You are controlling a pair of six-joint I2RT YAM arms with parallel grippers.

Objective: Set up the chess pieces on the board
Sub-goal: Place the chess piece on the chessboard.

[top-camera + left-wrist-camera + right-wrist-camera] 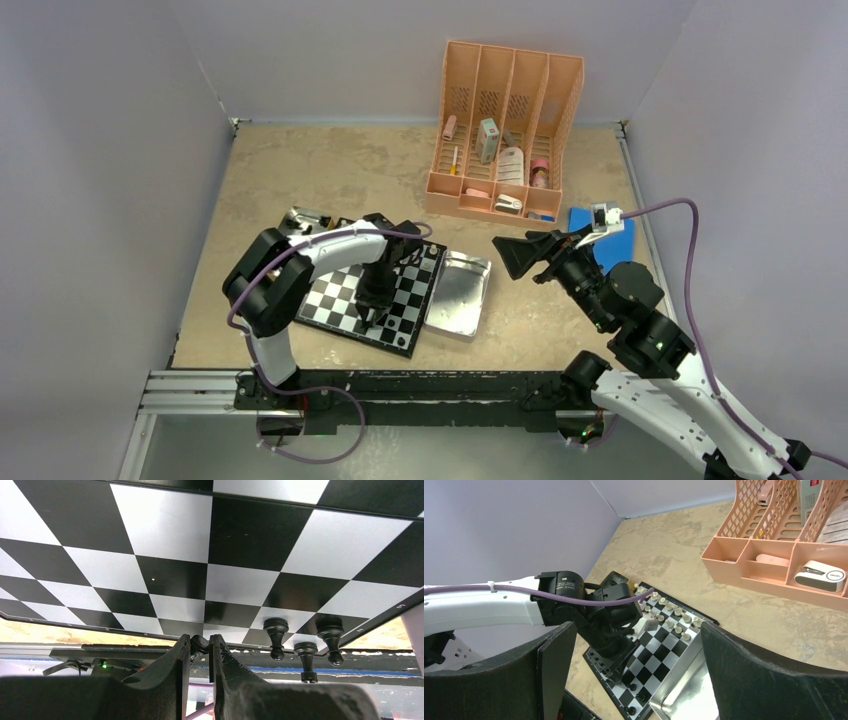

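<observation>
Chess pieces are already on the board (335,300). A double row of white chess pieces (678,612) fills its far edge, and three black chess pieces (276,637), two with small round heads and one with a flat, notched top, stand close together by a near corner. One more small black piece (200,643) sits pinched between the tips of the left end effector (200,646), whose fingers (175,667) are drawn almost together around it, just above the squares at the board's near edge. Its type is too small to tell. The board lies slanted on the tan counter (330,170), left of centre and in front of the left arm's base. The left arm bends over it, so that arm's end effector points down at the near right part of the checks. A plain silver tray (462,300) lies just beside the board's right edge. To the right of the tray, the right end effector (520,257) hangs above the counter with its jaws spread wide and nothing between them, aimed toward the board. A blue flat item (612,240) lies on the counter behind it. A peach slotted desk organizer (505,120) stands at the back of the counter, with a white stapler (822,575) in one of its front compartments.
</observation>
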